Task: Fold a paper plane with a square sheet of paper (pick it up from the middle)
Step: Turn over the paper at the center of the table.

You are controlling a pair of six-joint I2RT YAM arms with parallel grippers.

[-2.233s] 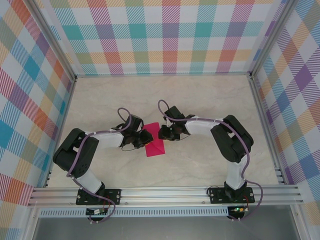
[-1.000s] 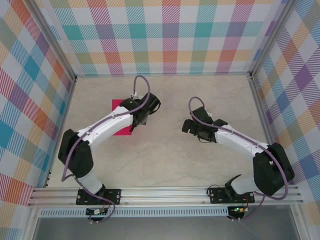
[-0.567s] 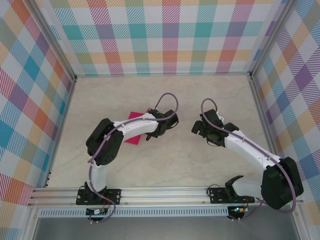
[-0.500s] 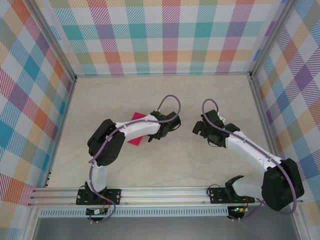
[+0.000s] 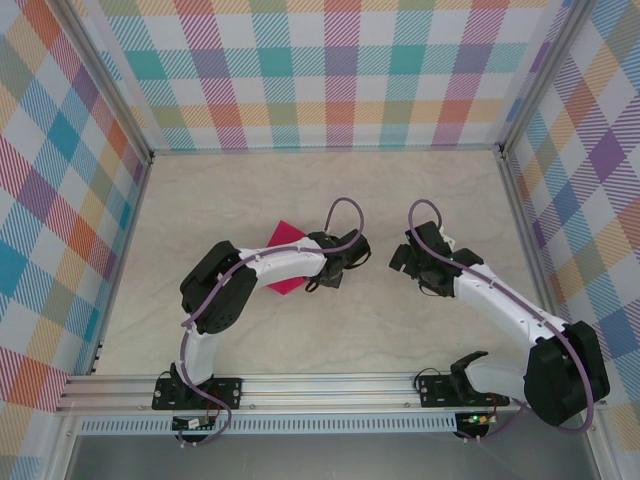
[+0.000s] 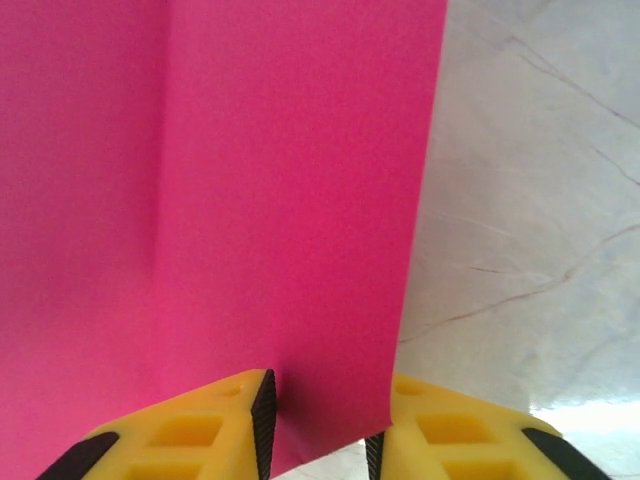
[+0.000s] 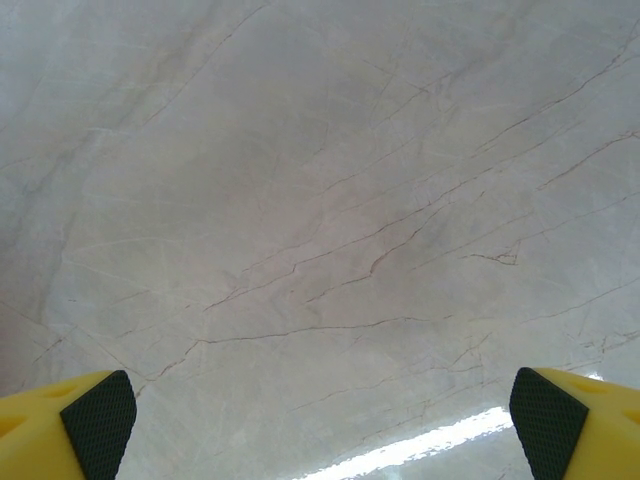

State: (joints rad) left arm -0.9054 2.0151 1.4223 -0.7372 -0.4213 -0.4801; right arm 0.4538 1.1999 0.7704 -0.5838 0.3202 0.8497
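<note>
The square sheet of paper (image 5: 284,240) is magenta-pink and lies left of the table's centre, partly under my left forearm. In the left wrist view the paper (image 6: 250,200) shows one straight crease, and its near edge sits between my yellow fingers (image 6: 180,440). My left gripper (image 5: 340,262) (image 6: 318,430) has its jaws partly open around that edge, and they are opening. My right gripper (image 5: 408,258) (image 7: 315,420) hovers wide open over bare marble, a short way right of the left one. No folded plane is in view.
The marble tabletop (image 5: 330,190) is ringed by checkered walls (image 5: 330,70) and aluminium rails (image 5: 330,385) at the near edge. Free room lies behind and in front of both grippers.
The left gripper has slid a little right, and the pink sheet has come along with it. The right gripper has moved far to the right, risen and opened wide.
</note>
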